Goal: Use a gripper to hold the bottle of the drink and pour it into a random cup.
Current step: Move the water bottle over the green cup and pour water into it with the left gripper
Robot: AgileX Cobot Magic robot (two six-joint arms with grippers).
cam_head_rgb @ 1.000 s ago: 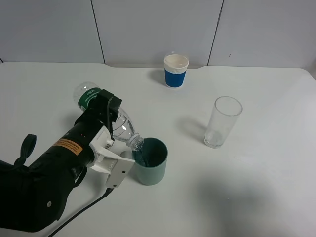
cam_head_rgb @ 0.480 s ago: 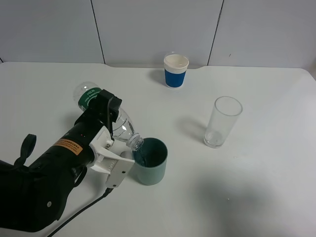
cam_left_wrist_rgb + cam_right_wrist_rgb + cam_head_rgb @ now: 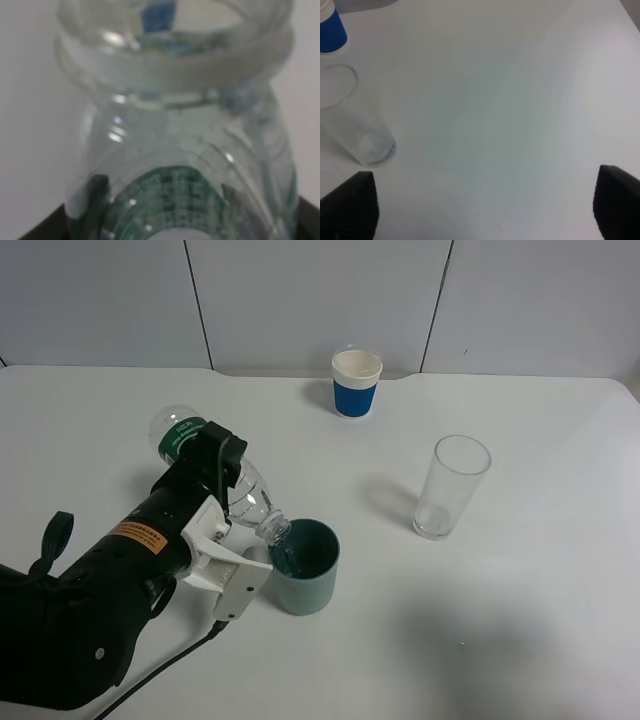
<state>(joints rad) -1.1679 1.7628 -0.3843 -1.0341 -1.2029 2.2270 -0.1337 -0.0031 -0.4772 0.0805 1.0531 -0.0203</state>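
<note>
Where the left hand [image 3: 218,452] clamps the bottle [image 3: 252,502], its middle is hidden.

Nothing visibly differs from a second ago: left tool [image 3: 214,468], tilted bottle [image 3: 250,498] and cup [image 3: 310,582] are unmoved.

We note the left hand [image 3: 218,458] clamped round the bottle [image 3: 250,502], which lies tipped steeply with its open mouth at the rim of the teal cup [image 3: 308,582]. A blue-and-white paper cup [image 3: 357,385] stands at the far edge of the desk [image 3: 520,620]. A clear glass [image 3: 452,487] stands upright, well apart to the right.
</note>
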